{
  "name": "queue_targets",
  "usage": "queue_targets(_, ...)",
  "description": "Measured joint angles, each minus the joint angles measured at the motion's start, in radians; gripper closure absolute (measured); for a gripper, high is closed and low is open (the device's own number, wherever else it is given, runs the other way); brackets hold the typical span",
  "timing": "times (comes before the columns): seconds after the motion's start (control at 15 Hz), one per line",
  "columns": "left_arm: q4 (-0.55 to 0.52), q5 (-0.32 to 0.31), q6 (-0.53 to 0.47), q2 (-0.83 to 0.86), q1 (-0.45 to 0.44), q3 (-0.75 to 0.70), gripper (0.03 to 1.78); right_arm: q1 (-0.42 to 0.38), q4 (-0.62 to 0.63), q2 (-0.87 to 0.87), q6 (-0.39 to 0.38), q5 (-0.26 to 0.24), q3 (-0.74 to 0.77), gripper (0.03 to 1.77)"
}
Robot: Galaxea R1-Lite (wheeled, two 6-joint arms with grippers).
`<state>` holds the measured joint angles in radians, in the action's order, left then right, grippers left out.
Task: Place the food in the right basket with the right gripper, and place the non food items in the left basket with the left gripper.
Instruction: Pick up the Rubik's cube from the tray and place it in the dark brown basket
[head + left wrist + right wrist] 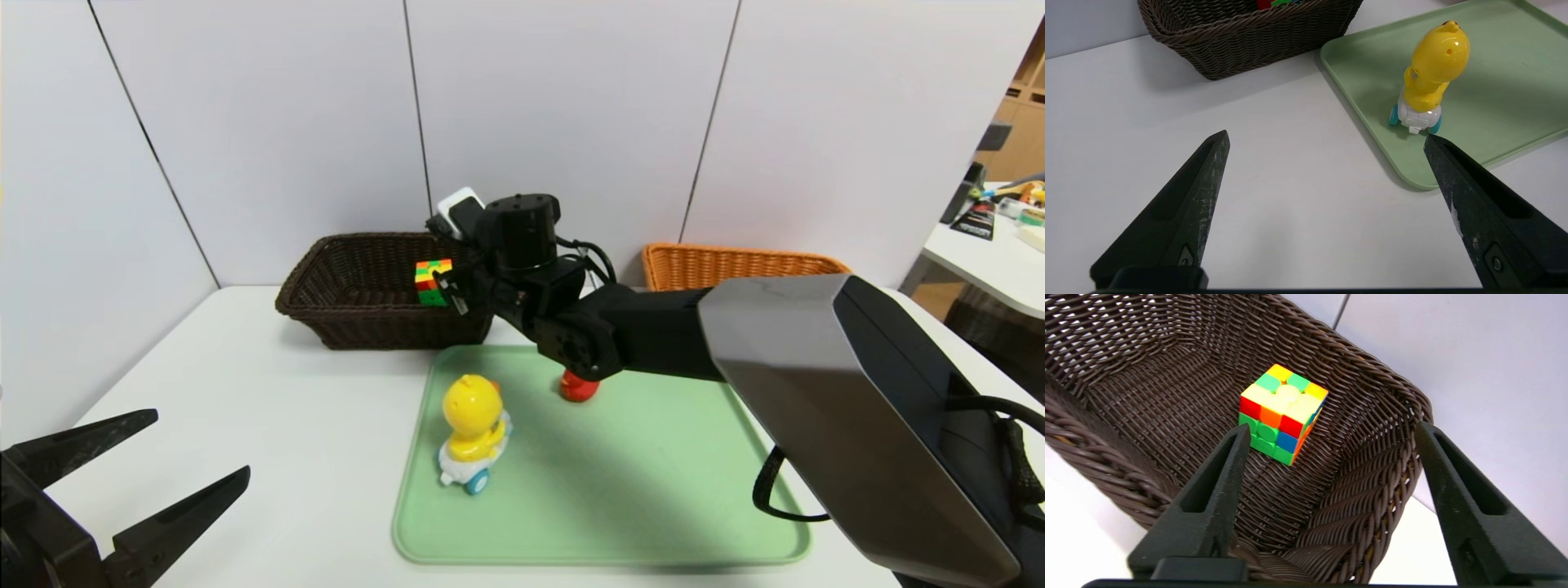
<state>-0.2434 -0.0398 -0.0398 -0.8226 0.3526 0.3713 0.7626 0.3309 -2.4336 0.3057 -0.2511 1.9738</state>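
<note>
The right gripper (1329, 437) hangs over the dark basket (326, 314), jaws spread wide with nothing between them. The cube (1282, 412) is free of the fingers, over or on the basket floor; which, I cannot tell. To finish cleanly, lift straight back over the rim without snagging the weave. The left gripper (1327, 141) waits raised near the table edge — wide open, empty. The wheeled duck (473, 429) and red duck (578, 386) sit on the tray (653, 523); the orange basket (735, 265) stands behind — no loaf visible.

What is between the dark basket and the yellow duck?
Only bare white table and the green tray's rim lie between the dark basket and the yellow duck, seen in the left wrist view.
</note>
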Motion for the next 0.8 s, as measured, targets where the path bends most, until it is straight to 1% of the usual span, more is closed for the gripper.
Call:
queue_targets(0.13, 0.000, 0.000, 0.000, 0.000, 0.000, 0.000, 0.12, 0.006, -0.008, 0.014, 0.000, -0.015, -0.005, 0.32)
queue_targets(0.33, 0.000, 0.000, 0.000, 0.003, 0.000, 0.000, 0.12, 0.010, -0.027, 0.067, 0.004, -0.016, -0.046, 0.25)
queue_targets(0.4, 0.000, 0.000, 0.000, 0.003, 0.000, 0.000, 0.12, 0.010, -0.028, 0.090, 0.016, -0.016, -0.074, 0.23)
queue_targets(0.6, -0.001, 0.000, 0.000, 0.006, 0.000, 0.000, 0.12, 0.017, -0.021, 0.173, 0.039, -0.016, -0.203, 0.18)
queue_targets(0.8, -0.001, 0.000, 0.000, 0.012, 0.000, -0.002, 0.12, 0.024, -0.020, 0.287, 0.045, -0.016, -0.382, 0.15)
